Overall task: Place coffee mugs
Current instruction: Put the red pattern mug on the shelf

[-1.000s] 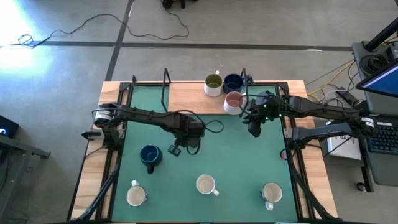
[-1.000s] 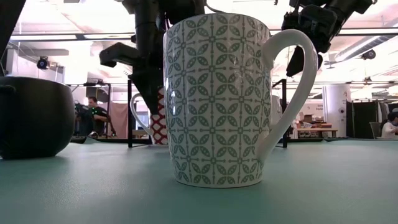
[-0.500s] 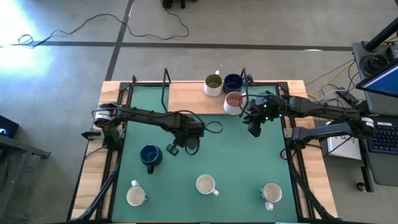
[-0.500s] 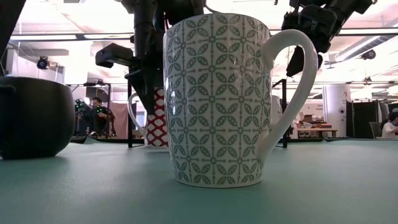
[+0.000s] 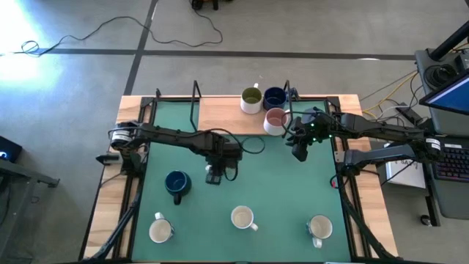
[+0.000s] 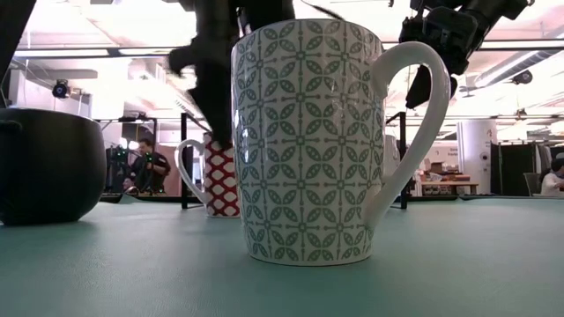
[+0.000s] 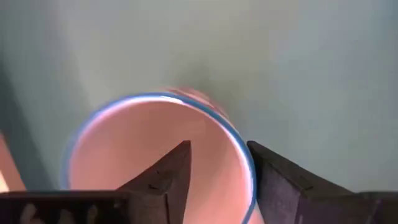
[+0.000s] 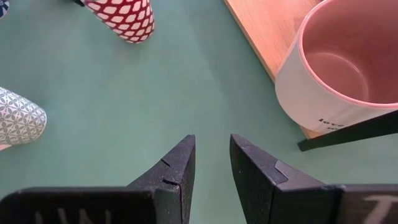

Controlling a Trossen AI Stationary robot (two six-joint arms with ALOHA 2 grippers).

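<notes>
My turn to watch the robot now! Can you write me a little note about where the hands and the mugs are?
Left gripper: open, over the red-patterned mug, which stands on the green mat, one finger inside its rim.
Right gripper: empty, hovering beside the pink-inside mug.
Left: five mugs stand on the mat: red-patterned, dark blue, three pale ones along the front.
Done: three mugs stand on the wooden board: olive-inside, dark blue, pink-inside.

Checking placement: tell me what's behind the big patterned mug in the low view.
Behind the patterned mug, a red-and-white mug stands on the green mat, the left gripper above it. The patterned mug covers its right side.
</notes>
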